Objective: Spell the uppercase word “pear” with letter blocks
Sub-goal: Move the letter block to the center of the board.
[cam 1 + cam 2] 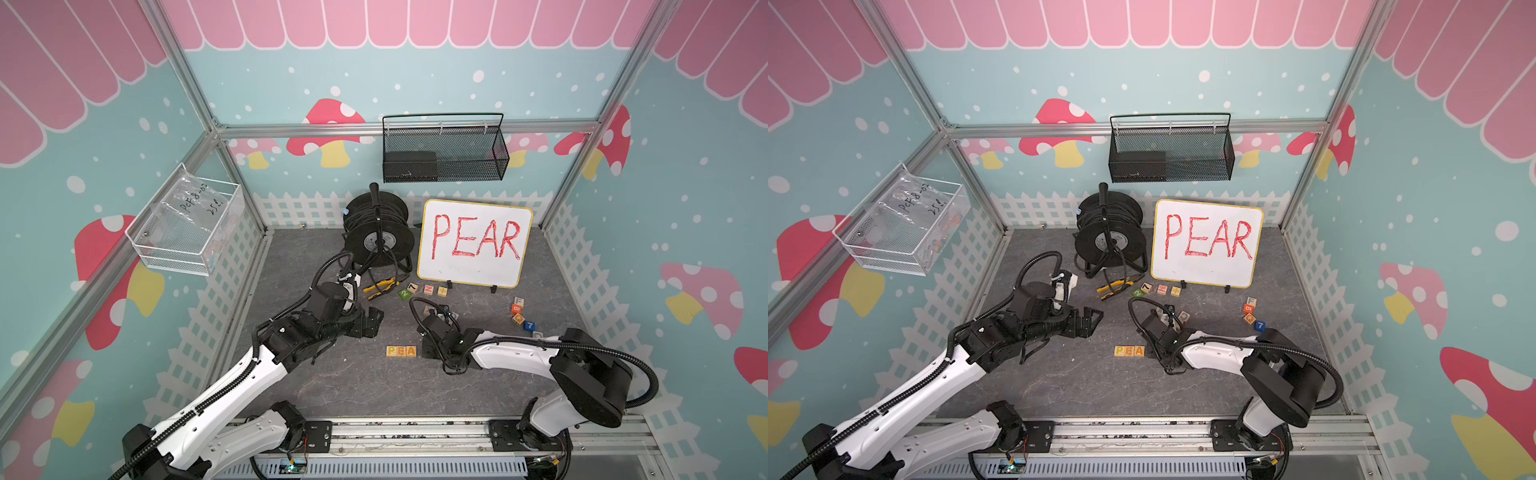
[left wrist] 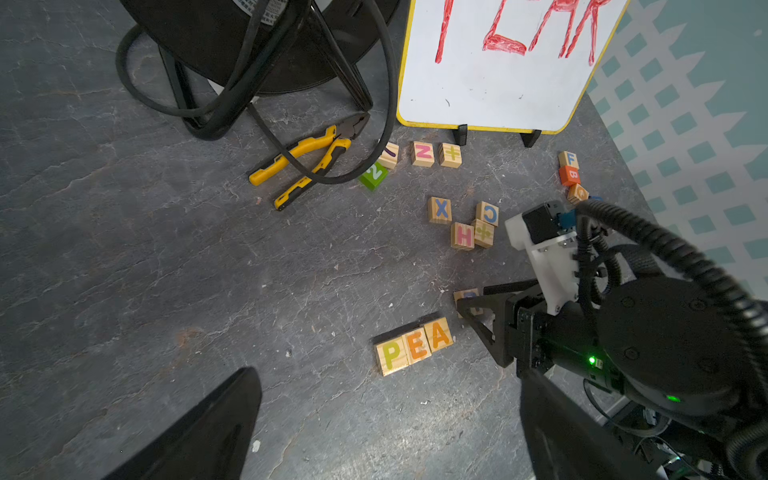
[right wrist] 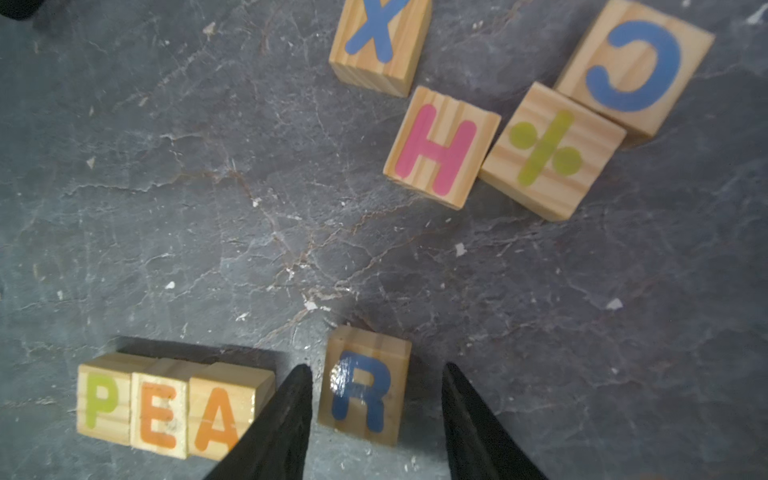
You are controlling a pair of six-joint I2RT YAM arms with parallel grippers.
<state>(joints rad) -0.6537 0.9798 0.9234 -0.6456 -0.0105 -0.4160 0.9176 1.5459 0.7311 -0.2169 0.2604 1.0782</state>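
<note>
Three letter blocks stand side by side in a row on the grey floor: a yellow-green P (image 3: 104, 399), an orange E (image 3: 160, 413) and an orange A (image 3: 220, 415). The row also shows in both top views (image 1: 401, 351) (image 1: 1129, 351). The blue R block (image 3: 363, 390) sits a small gap to the right of the A, slightly turned. My right gripper (image 3: 378, 368) is open and straddles the R, with floor showing between the block and one finger (image 3: 465, 407). My left gripper (image 2: 386, 374) hangs wide open over the floor, well clear of the row, holding nothing.
A whiteboard (image 1: 473, 243) with red PEAR stands at the back, beside a black cable reel (image 1: 378, 232) and yellow pliers (image 1: 380, 286). Loose blocks X (image 3: 378, 37), H (image 3: 440, 149) and C (image 3: 636, 66) lie behind the R. Several more blocks (image 1: 521, 316) lie to the right.
</note>
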